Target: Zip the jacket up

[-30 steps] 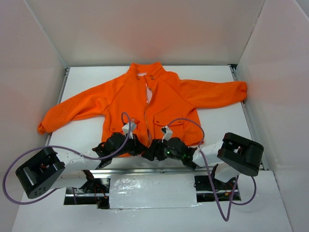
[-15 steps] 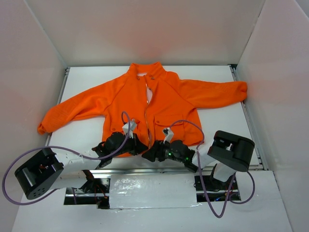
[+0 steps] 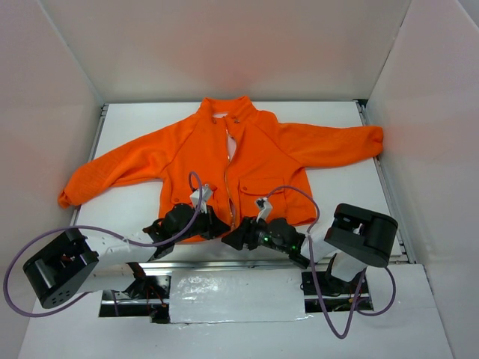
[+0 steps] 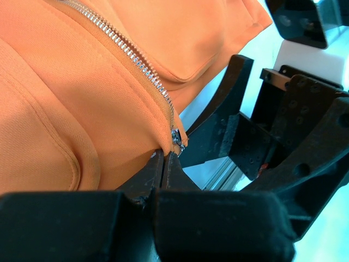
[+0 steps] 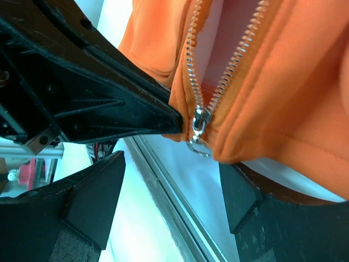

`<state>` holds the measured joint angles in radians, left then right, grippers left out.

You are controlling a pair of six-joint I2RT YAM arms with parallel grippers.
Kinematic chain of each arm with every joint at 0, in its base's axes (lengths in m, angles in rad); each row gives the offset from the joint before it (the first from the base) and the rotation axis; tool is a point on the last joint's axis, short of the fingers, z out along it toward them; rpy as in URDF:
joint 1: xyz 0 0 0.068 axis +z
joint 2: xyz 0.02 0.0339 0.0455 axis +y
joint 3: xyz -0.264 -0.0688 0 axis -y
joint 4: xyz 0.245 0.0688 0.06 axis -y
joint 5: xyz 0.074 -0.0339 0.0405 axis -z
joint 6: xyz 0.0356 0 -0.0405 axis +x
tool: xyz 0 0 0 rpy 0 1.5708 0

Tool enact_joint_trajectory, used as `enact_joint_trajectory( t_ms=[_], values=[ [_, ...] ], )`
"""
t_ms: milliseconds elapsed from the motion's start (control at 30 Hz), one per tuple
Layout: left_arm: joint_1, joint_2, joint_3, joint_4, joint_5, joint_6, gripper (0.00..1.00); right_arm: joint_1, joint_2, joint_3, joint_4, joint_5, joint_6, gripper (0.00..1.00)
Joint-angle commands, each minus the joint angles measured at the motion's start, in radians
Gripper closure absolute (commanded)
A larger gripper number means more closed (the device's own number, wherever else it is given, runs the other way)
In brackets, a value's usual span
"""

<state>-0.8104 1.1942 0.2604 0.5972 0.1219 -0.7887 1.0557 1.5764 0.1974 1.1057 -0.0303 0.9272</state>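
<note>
Over the last second the right arm's elbow has swung inward from the table's right edge, and the right gripper (image 3: 238, 236) has turned slightly at the hem. The jacket (image 3: 262, 149) lies flat and face up on the table (image 3: 344, 196), collar toward the far wall and hem at the near edge, just above the metal rail (image 3: 224, 259). One cuff (image 3: 374, 137) reaches the right wall (image 3: 419, 112). The other cuff (image 3: 66, 197) lies by the table's left edge, so there is little free room at either side. Bare table shows beside the collar and under both sleeves. The left gripper (image 4: 165, 158) is pinched closed on the hem right at the foot of the zipper (image 4: 136, 65). In the right wrist view the right gripper (image 5: 170, 172) stands wide, its fingers (image 5: 92, 202) apart on either side of the slider (image 5: 199, 121). The slider sits at the very bottom of the hem and is not clamped. Above it the two rows of teeth spread apart. The two grippers are crowded close together at the hem.
</note>
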Motion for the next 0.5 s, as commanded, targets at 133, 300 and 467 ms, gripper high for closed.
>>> enact_joint_trajectory(
  t_ms=[133,300,467],
  values=[
    [-0.01,0.012,0.036,0.056,0.032,-0.001,1.0,-0.005,-0.055,-0.035,0.103,0.056,0.005,0.28],
    [-0.01,0.01,0.034,0.062,0.033,-0.004,1.0,-0.003,-0.046,-0.039,0.128,0.059,0.012,0.28],
    [-0.01,0.011,0.039,0.062,0.033,-0.006,1.0,-0.005,-0.026,-0.033,0.152,0.053,0.015,0.28]
  ],
)
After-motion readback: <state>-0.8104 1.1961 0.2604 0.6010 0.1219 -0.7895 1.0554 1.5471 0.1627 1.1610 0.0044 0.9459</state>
